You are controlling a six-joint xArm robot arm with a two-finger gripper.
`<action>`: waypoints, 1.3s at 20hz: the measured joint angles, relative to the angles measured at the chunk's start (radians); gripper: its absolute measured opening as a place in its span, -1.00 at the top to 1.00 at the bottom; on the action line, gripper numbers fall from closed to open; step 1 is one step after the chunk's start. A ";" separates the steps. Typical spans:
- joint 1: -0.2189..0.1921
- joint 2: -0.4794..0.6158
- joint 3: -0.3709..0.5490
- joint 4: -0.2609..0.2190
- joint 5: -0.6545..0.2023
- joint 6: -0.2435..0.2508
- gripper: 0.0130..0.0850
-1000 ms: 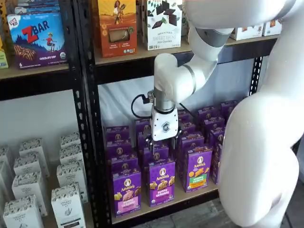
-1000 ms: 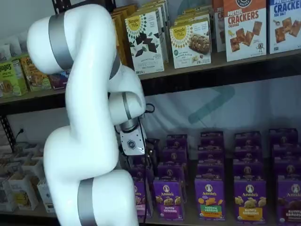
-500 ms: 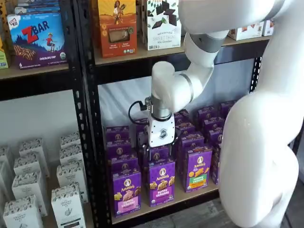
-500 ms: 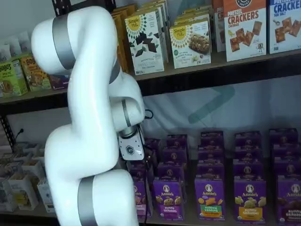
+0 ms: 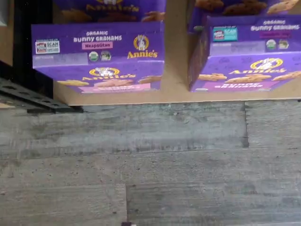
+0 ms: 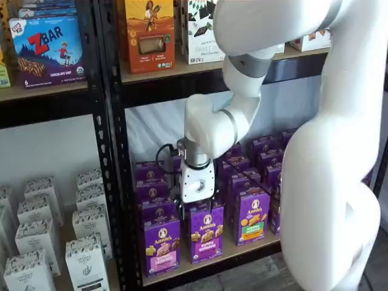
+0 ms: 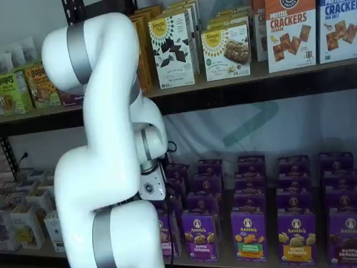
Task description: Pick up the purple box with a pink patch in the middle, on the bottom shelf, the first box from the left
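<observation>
At the front left of the bottom shelf (image 6: 212, 257), the purple box (image 6: 162, 245) stands upright, long axis vertical, face outward. It reads "Annie's", with "Organic Bunny Grahams" and "Neapolitan" on top in the wrist view. The gripper (image 6: 195, 205) hangs above the neighbouring row; its fingers are parted.

Upper-shelf ZBar box (image 6: 47, 50), cracker boxes (image 7: 290, 33)

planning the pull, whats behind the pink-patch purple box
More purple boxes line up behind the purple box on the bottom shelf. The hand hides part of the neighbouring row.
</observation>
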 joint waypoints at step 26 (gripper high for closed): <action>0.073 0.246 -0.167 0.000 -0.158 0.071 -1.00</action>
